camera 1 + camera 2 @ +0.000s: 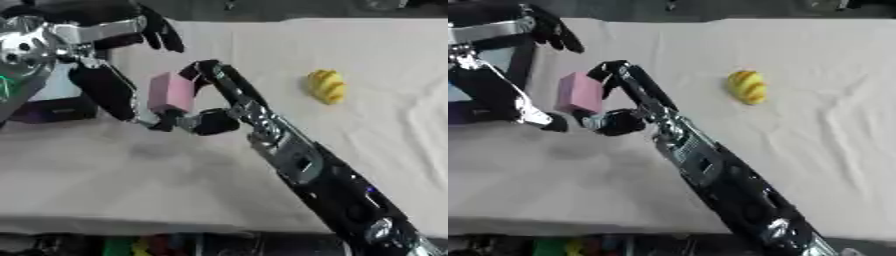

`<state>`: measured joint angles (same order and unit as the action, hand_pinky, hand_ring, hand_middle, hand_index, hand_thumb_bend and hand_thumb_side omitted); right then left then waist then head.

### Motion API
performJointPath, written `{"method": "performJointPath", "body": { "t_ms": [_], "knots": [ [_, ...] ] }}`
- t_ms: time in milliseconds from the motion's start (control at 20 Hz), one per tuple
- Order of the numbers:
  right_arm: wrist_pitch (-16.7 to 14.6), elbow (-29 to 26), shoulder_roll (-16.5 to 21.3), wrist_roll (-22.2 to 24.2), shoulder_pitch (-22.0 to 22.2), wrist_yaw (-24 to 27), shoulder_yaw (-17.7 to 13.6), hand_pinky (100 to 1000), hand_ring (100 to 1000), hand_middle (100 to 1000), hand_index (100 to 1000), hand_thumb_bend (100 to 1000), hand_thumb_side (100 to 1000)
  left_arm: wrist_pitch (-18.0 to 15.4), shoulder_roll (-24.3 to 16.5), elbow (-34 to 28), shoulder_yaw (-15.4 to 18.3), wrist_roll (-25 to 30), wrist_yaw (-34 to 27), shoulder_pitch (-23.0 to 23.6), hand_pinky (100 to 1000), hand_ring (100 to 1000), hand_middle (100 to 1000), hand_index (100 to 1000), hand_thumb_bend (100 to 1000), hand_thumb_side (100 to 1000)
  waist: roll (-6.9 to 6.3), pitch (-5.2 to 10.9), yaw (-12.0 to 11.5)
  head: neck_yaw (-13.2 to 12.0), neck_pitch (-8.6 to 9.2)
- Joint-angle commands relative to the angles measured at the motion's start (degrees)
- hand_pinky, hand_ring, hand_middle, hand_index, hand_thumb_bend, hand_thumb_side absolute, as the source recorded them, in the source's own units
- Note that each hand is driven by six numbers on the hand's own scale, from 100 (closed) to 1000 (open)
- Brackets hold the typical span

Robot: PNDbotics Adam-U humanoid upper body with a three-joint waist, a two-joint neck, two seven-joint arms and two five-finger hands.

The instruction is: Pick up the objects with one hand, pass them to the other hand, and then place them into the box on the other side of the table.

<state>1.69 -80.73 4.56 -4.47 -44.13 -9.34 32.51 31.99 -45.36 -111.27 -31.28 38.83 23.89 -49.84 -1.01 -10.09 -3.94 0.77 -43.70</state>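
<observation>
The pink block (pixel 171 93) hangs in the air above the left part of the cloth-covered table (pixel 367 150), held by the right hand alone as the open left hand nears it for the handover. It is a pale pink rectangular piece with flat faces and soft-looking edges, standing upright on its long axis; it looks like foam or a sponge, though the material cannot be told for sure.

The right hand (pixel 210 100), reaching in on a long black and silver arm from the lower right, has its fingers curled over the block's top right corner and its thumb tucked under the lower end, so it pinches the block. The left hand (pixel 118 92) comes down from the upper left; its thumb is to the left of the block, with a gap between them, while other fingers stick out straight above. The left hand has not closed on the block.

To do this handover well, I judge that the receiving hand should close on the broad faces before the giving hand lets go, and the block should stay upright so it does not twist out.

Well apart to the right, a yellow ribbed object (pixel 326 86) lies on the cloth. A box (pixel 57 90) shows partly behind the left arm.
</observation>
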Motion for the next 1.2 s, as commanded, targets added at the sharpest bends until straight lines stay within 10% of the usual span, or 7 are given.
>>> {"method": "performJointPath", "body": {
  "t_ms": [50,850,1200],
  "knots": [
    [0.6,-2.4,0.7,0.2,-1.1,0.9,0.1,769,545,517,522,277,100,9.8,-1.3,1.0,0.1,8.3,0.9,-0.5,858,815,774,810,602,224,-0.75,0.71,0.0,0.1,0.49],
    [1.1,-4.3,1.3,0.7,-1.4,1.9,0.7,772,542,516,521,279,100,11.5,-0.2,1.9,-0.3,2.3,0.7,-0.3,827,782,732,748,429,208,-0.69,0.27,0.0,0.2,0.78],
    [1.2,-4.7,1.5,0.6,-1.5,2.1,0.8,769,538,515,518,280,100,11.1,-0.2,2.2,-0.7,2.6,0.6,-0.2,832,790,749,771,520,183,-0.71,0.07,0.1,0.4,0.79]
  ]
}}
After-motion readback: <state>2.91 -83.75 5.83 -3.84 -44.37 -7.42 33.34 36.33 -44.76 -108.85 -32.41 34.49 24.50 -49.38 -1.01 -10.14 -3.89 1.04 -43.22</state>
